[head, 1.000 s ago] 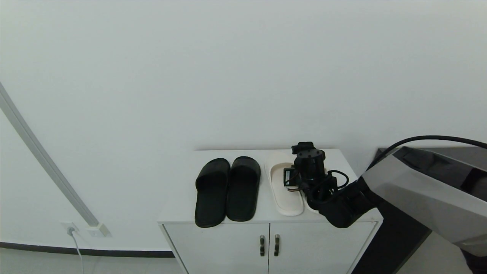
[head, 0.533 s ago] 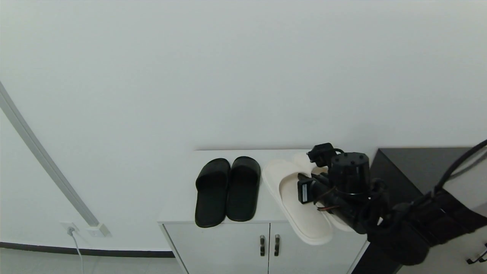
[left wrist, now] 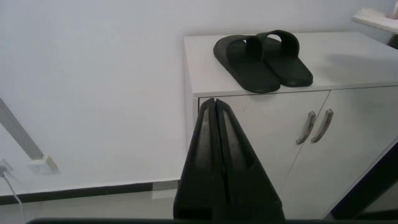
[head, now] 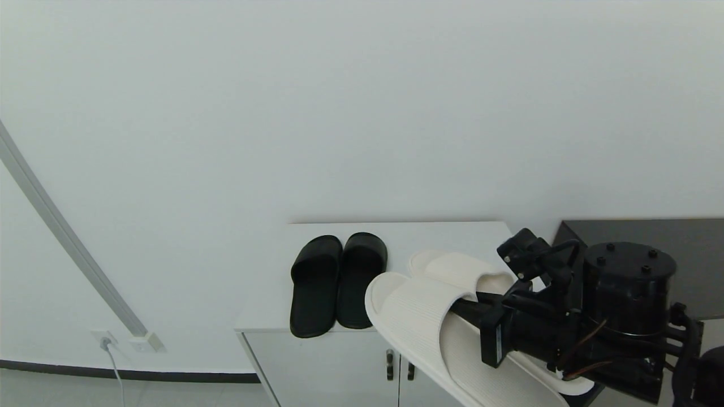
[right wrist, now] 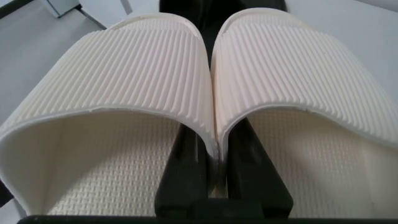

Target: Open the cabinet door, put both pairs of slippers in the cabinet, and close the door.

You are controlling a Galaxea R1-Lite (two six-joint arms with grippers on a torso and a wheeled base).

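Jaws of right gripper (right wrist: 214, 163) clamp white slippers (head: 425, 316) by inner edges, apparently off the cabinet (head: 317, 362); left gripper (left wrist: 215, 112) closed, empty.

From the head, high, facing forward and down; from the left wrist, lower, sharing the white two-door cabinet (head: 317, 367) and black moulded slippers (head: 314, 282); from the right wrist, close against cream ribbed slippers (right wrist: 143, 74).

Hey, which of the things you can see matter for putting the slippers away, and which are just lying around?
For the job: white slippers, in the right gripper; black slippers, on the cabinet; cabinet doors, shut.

Just there: wall socket; grey wall trunking; dark table beside the cabinet.
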